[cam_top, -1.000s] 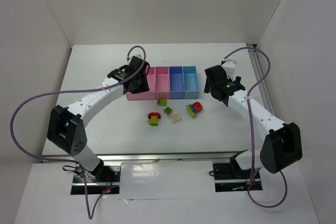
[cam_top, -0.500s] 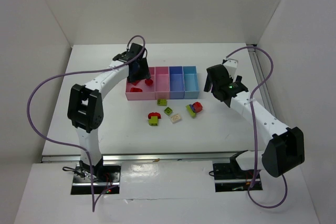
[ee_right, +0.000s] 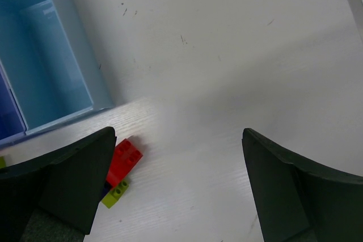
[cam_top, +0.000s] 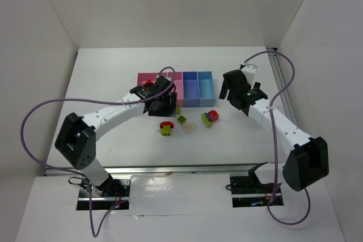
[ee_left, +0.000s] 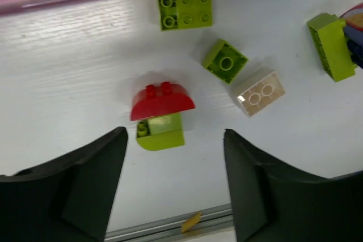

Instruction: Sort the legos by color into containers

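The containers stand in a row: two pink bins (cam_top: 145, 77), a periwinkle one (cam_top: 190, 88) and a light blue one (cam_top: 205, 85). A red lego (cam_top: 148, 83) lies in the left pink bin. My left gripper (cam_top: 162, 105) hangs open and empty in front of the bins. Below its jaws (ee_left: 174, 160) a red domed brick (ee_left: 163, 101) sits joined to a lime one (ee_left: 161, 133). Loose legos nearby: a flat lime plate (ee_left: 185, 8), a small lime brick (ee_left: 225, 61), a cream brick (ee_left: 259, 92). My right gripper (cam_top: 230, 92) is open, with a red-blue-lime clump (ee_right: 123, 161) by its left finger.
A long lime brick (ee_left: 331, 46) belongs to the clump at the right (cam_top: 210, 117). The light blue bin's wall (ee_right: 85, 77) is close to my right gripper's left side. A metal rail (ee_left: 170, 228) runs along the table's near edge.
My left gripper opened over the left pink bin, left a red brick there, then swung toward the near side above the loose bricks. The right arm has hardly moved.
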